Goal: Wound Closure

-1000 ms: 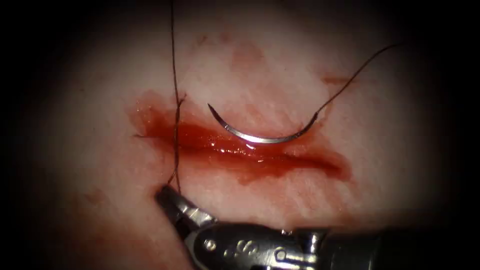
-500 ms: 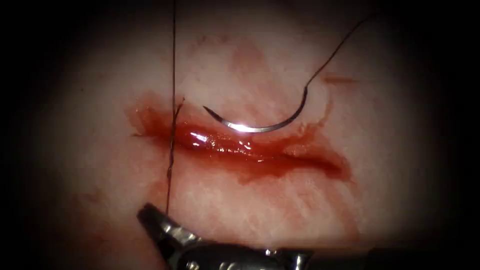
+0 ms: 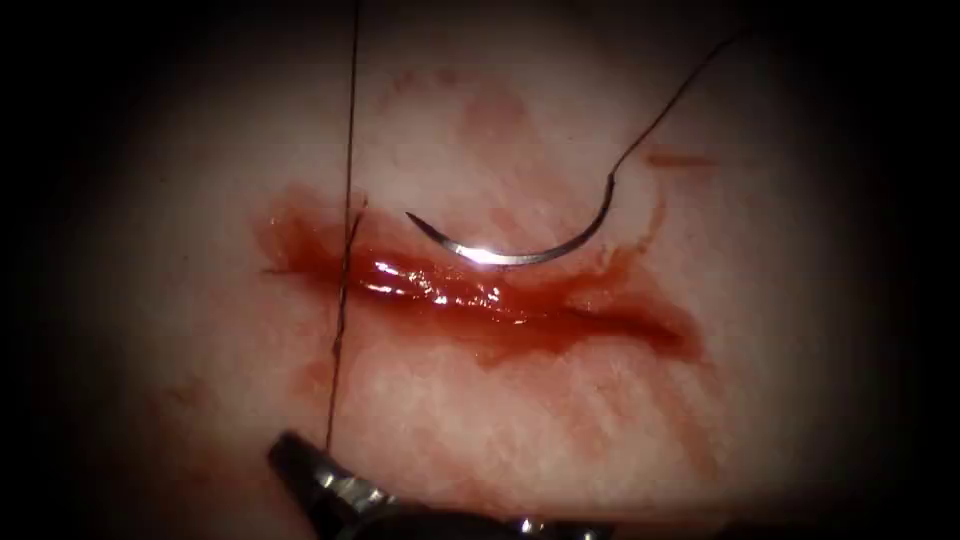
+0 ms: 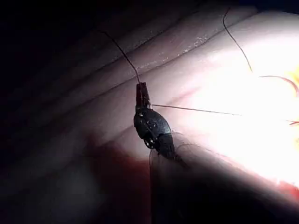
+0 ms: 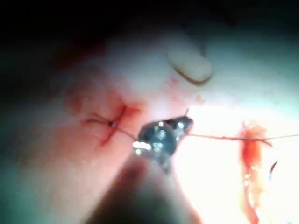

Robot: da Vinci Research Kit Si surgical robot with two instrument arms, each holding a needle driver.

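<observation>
Tissue [image 3: 560, 420], right claw [image 3: 290, 452] gripping thread [image 3: 345, 250]

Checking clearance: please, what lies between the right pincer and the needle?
The red fluid-filled cut, in endoscope view; right pincer holds thread, curved steel needle lies loose.

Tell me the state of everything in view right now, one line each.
Cut: open, wet with red fluid.
Thread: taut, crossing the cut near its left end.
Right tool: jaws shut on the thread, below the cut.
Left tool: jaws shut on the thread.
Needle: lying loose on the tissue above the cut, held by neither tool.
</observation>
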